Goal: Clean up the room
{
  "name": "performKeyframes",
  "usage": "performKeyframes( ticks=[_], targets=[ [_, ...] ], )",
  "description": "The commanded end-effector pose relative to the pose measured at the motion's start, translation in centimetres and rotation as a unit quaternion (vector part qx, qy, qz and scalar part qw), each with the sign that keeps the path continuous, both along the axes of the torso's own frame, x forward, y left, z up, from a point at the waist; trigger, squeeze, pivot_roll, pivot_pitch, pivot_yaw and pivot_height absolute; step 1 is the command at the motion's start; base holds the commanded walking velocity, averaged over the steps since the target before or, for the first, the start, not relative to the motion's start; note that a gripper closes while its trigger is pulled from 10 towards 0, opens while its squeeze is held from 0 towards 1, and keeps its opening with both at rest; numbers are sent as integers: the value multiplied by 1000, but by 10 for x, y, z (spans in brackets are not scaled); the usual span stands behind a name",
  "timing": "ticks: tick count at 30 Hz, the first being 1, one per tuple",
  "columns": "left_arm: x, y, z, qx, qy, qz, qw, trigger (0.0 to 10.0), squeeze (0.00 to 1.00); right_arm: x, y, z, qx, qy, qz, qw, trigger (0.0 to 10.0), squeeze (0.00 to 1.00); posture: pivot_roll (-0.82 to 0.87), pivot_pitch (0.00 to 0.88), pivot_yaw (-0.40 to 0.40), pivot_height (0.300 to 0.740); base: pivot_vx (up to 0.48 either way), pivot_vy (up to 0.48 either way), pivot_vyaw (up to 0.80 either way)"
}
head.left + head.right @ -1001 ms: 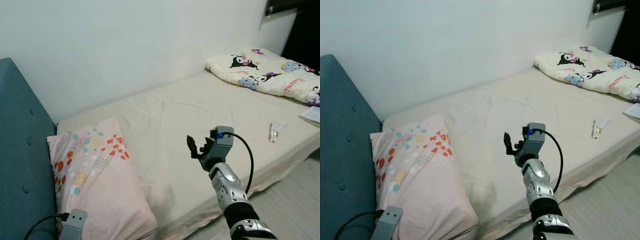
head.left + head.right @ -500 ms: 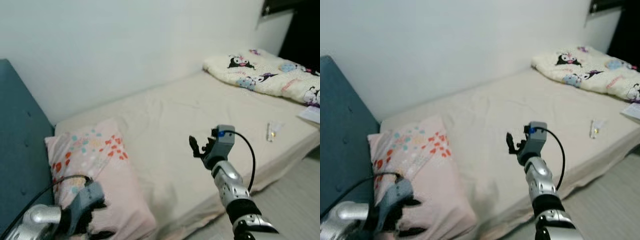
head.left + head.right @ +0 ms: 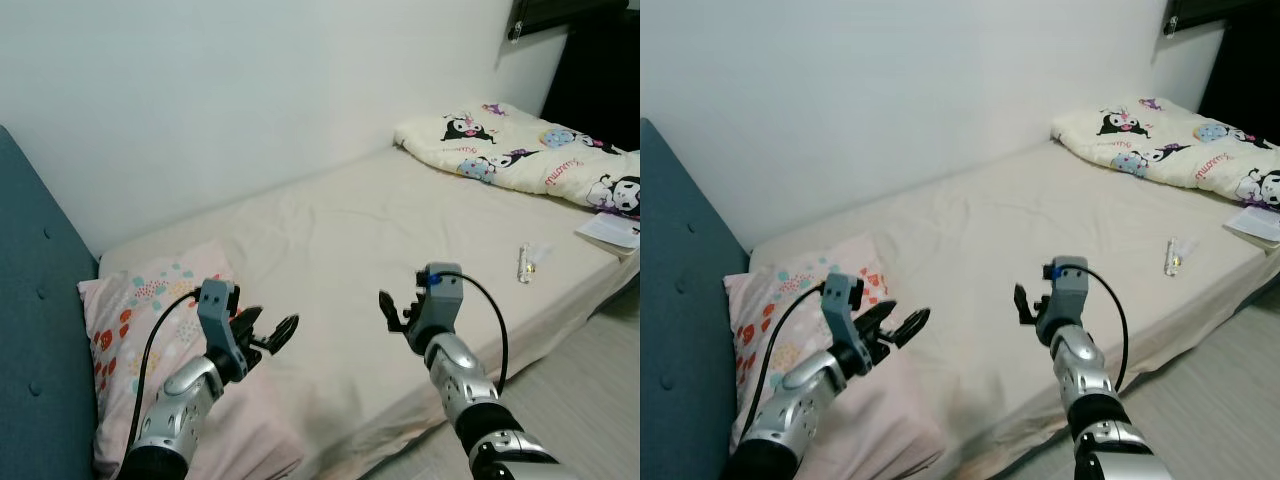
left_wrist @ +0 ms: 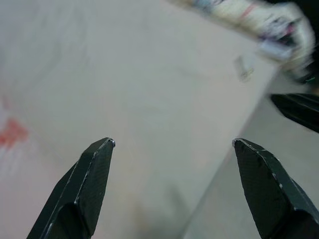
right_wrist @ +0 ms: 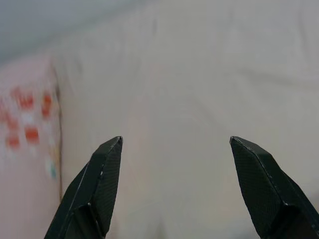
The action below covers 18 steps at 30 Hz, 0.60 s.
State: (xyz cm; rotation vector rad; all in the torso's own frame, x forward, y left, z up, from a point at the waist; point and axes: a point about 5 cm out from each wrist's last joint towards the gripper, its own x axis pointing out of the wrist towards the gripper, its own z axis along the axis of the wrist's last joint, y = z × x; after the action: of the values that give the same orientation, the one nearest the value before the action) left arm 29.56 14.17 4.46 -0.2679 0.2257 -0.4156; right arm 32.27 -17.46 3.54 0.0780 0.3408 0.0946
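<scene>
Indoors, a cream-sheeted bed (image 3: 400, 230) runs along a white wall (image 3: 250, 80), with a teal headboard (image 3: 35, 330) at the robot's left. At the far end lies a folded cartoon-print quilt (image 3: 520, 155); a pink patterned pillow (image 3: 130, 320) rests against the headboard. Above that pillow's edge the left end effector (image 3: 272, 333) hovers, fingers spread wide and empty. Over the mattress's near side the right end effector (image 3: 388, 308) hangs likewise open, holding nothing. Well apart, near the bed's edge, sit a small bottle (image 3: 523, 264) and papers (image 3: 608, 232).
</scene>
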Motion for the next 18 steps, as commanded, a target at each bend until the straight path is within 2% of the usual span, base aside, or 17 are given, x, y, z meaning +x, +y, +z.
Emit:
performKeyframes(
  ticks=[1, 2, 3, 5, 7, 10, 13, 14, 17, 18],
  targets=[
    [-7, 14, -15, 16, 30, 26, 999, 10000, 0, -8, 0, -11, -12, 23, 3, 1000, 10000, 0, -183, 18, 17, 740, 0, -465, 0],
    [-11, 23, -25, 29, 50, 43, 997, 10000, 0, -14, -4, -19, -14, 39, -2, 999, 10000, 0, -180, 17, 15, 740, 0, -465, 0],
    [-11, 23, -25, 29, 50, 43, 997, 10000, 0, -14, -4, -19, -14, 39, -2, 999, 10000, 0, -180, 17, 15, 740, 0, -465, 0],
    [-19, 37, -39, 44, 81, 62, 994, 10000, 0, -22, -9, -28, -22, 58, -8, 998, 10000, 0, -178, 18, 17, 740, 0, -465, 0],
    [-19, 37, -39, 44, 81, 62, 994, 10000, 0, -22, -9, -28, -22, 58, -8, 998, 10000, 0, -178, 18, 17, 740, 0, -465, 0],
    [-32, 46, -54, 58, 113, 80, 989, 10000, 0, -24, -11, -30, -26, 60, -13, 998, 10000, 0, -182, 17, 24, 740, 0, -465, 0],
    [-36, 49, -59, 63, 125, 84, 987, 10000, 0, -24, -11, -29, -27, 59, -14, 998, 10000, 0, -182, 17, 24, 740, 0, -465, 0],
    [-44, 53, -68, 64, 151, 102, 981, 10000, 0, -23, -10, -29, -32, 59, -12, 998, 10000, 0, -180, 14, 23, 740, 0, -465, 0],
    [-48, 55, -73, 61, 163, 113, 978, 10000, 0, -24, -9, -30, -37, 61, -9, 997, 10000, 0, -181, 13, 23, 740, 0, -465, 0],
    [-52, 58, -78, 60, 180, 126, 974, 10000, 0, -25, -9, -31, -41, 63, -7, 997, 10000, 0, -181, 13, 20, 740, 0, -465, 0]
  ],
)
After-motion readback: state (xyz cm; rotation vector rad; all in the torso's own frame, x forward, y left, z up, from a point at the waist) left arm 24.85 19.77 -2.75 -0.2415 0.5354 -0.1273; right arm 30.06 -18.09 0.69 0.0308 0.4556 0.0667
